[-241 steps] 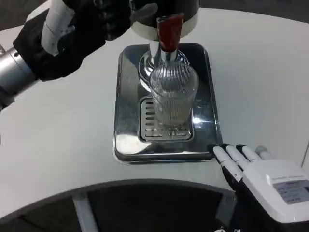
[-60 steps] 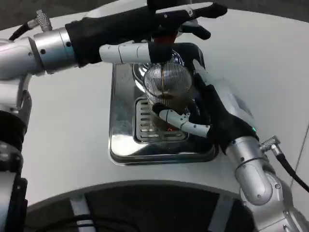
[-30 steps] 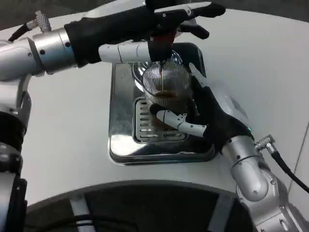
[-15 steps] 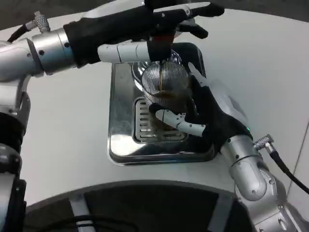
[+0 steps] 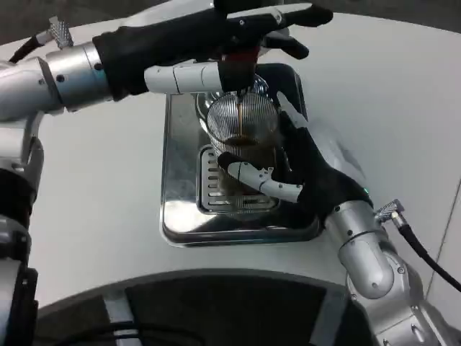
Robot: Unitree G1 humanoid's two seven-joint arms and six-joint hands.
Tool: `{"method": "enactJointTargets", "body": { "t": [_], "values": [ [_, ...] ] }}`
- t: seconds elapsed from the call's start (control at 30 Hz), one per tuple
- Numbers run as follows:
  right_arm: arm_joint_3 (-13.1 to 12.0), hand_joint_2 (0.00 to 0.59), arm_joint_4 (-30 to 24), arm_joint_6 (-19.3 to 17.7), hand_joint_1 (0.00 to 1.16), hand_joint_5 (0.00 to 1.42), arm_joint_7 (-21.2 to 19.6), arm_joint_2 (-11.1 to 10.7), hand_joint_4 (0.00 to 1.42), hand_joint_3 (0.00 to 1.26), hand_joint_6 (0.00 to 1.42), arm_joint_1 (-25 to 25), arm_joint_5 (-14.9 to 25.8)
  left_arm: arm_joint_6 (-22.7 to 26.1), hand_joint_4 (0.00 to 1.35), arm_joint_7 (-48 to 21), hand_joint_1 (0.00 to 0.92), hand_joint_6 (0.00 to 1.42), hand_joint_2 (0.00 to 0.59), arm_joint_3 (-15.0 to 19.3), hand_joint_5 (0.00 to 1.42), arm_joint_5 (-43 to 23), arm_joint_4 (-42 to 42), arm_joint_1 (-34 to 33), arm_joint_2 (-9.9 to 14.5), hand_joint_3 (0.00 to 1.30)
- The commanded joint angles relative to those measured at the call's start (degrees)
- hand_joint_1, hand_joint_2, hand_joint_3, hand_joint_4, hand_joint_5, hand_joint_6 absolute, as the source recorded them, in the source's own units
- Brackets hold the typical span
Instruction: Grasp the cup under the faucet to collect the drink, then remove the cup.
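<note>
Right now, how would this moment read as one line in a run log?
phase: filling | right hand: grips cup | left hand: on faucet | drink: pouring

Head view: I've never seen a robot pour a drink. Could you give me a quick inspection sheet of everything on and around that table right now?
Surface: white table, round-edged, with a shiny metal drip tray on it.
Job's things: ribbed clear cup stands on the tray's slotted grate, partly filled with brown drink; a thin stream falls into it from the red faucet.
Clutter: nothing seen.
Hands: right hand grips the cup from the side; left hand rests at the faucet.
Cables: a black cable runs off the right forearm; another by the left forearm.
Surroundings: dark floor beyond the table edge.
</note>
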Motion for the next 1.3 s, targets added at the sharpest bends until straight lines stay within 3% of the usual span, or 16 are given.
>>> {"method": "enactJointTargets", "body": {
  "t": [0.03,1.3],
  "values": [
    [0.48,0.178,0.82,-0.25,0.43,0.00,-0.74,0.80,0.00,0.00,0.00,-0.77,0.39,1.12,0.03,-1.23,0.000,0.00,0.070,-0.76,0.15,2.04,0.93,3.00,1.23,0.08],
    [-0.21,0.187,-1.30,0.23,0.44,0.00,-0.84,0.93,0.00,0.00,0.00,0.41,0.55,-1.20,0.04,-1.33,0.000,0.00,0.070,-1.43,0.15,2.40,-0.40,3.55,1.23,0.08]
  ]
}}
